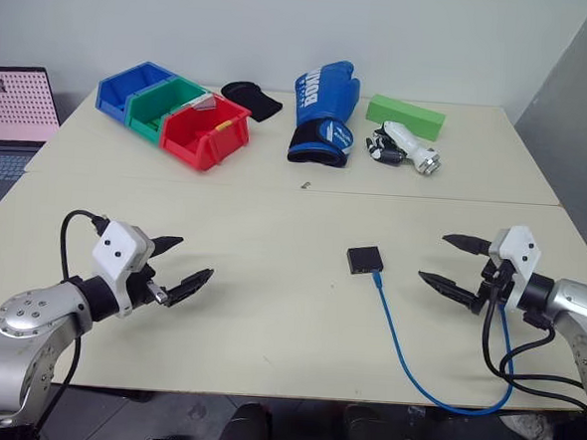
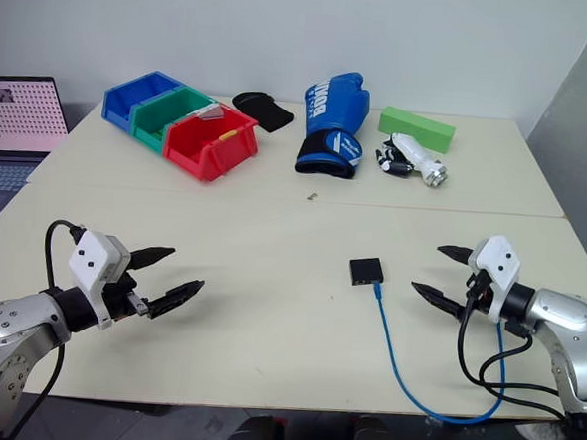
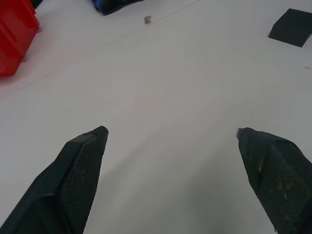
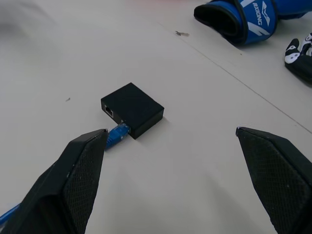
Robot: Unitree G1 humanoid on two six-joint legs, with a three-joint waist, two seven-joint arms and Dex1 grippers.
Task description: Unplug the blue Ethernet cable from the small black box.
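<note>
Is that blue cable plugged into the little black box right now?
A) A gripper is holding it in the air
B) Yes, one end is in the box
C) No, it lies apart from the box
B: the blue Ethernet cable has its plug seated in the side of the small black box, both lying on the table.

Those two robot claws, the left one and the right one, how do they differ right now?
The right gripper hangs close beside the small black box and the blue Ethernet cable; the left gripper hangs well away from both, over bare table. The right gripper points toward the box from the right, the left gripper from the left. Both are open, holding nothing.
</note>
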